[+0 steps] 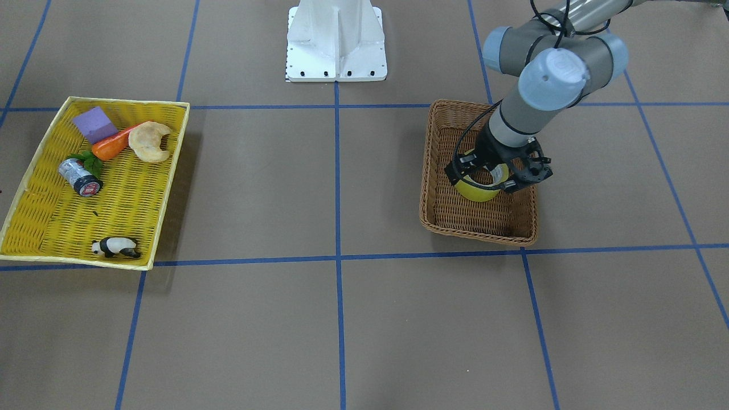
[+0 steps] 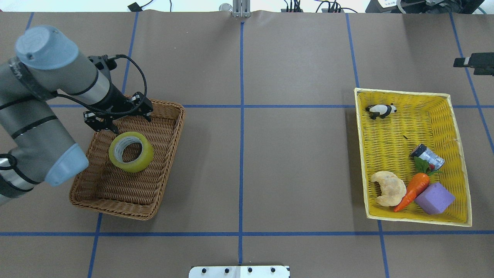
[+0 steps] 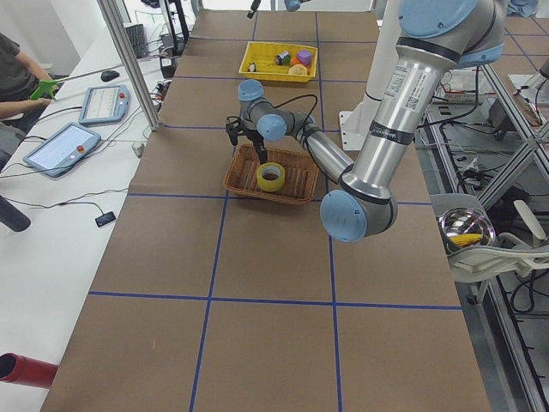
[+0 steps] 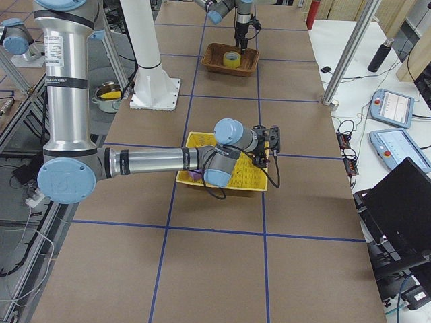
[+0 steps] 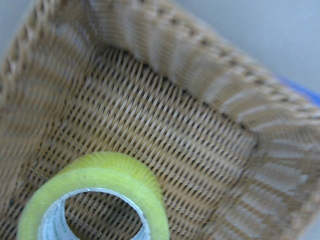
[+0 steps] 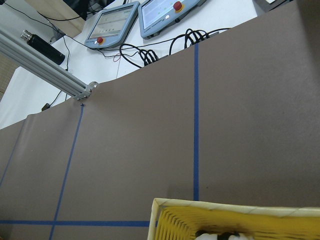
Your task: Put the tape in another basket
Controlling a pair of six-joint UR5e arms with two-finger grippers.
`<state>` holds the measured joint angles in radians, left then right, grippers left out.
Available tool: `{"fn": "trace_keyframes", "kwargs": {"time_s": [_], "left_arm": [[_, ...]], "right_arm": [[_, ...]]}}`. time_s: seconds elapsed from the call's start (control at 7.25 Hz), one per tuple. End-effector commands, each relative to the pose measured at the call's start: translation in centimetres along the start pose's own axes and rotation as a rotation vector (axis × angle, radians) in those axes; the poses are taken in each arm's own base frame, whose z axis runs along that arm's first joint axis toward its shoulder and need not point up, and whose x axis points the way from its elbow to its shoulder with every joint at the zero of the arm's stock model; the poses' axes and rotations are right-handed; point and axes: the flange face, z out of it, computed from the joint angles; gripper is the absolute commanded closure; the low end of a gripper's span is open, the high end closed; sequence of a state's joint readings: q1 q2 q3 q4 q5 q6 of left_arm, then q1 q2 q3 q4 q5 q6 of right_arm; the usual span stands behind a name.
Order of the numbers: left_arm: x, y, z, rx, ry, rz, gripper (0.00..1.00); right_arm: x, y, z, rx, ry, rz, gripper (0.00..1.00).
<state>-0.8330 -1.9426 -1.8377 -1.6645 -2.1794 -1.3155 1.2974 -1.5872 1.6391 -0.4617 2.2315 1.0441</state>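
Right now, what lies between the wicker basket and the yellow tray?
Only bare tabletop and two crossing blue lines separate the wicker basket from the yellow tray, overhead view.

In the front-facing view the left gripper (image 1: 493, 176) covers the 12 o'clock part of the wide roll of translucent yellow packing tape (image 1: 477, 193) in the deep brown woven wicker basket (image 1: 478, 232). The left wrist view is blurred, and its lower edge cuts the roll off at 7 o'clock. The right gripper (image 4: 273, 141) shows in the exterior right view, too small to tell how its jaws stand. The right wrist view's lower edge cuts off the shallow bright yellow woven tray (image 6: 225, 212) at 5 o'clock; the black-and-white thing (image 6: 220, 235) inside is a sliver.
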Motion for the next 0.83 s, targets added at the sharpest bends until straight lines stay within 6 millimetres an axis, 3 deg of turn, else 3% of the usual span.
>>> {"fn": "trace_keyframes", "kwargs": {"time_s": [0.0, 0.28, 0.41, 0.69], "left_arm": [[-5.5, -5.1, -5.9, 0.114, -0.001, 0.116, 0.03], [-14.4, -11.1, -9.7, 0.231, -0.131, 0.317, 0.03], [-18.7, -14.5, -10.6, 0.237, -0.198, 0.406, 0.03], [-26.5, -18.8, -12.7, 0.217, -0.273, 0.512, 0.03]], "right_arm": [[2.6, -2.5, -1.2, -0.053, 0.16, -0.123, 0.0], [5.7, -3.5, -2.1, -0.139, 0.272, -0.219, 0.0], [7.7, -3.8, -2.6, -0.214, 0.323, -0.331, 0.0], [8.7, -6.2, -3.3, -0.37, 0.363, -0.437, 0.0]]}}
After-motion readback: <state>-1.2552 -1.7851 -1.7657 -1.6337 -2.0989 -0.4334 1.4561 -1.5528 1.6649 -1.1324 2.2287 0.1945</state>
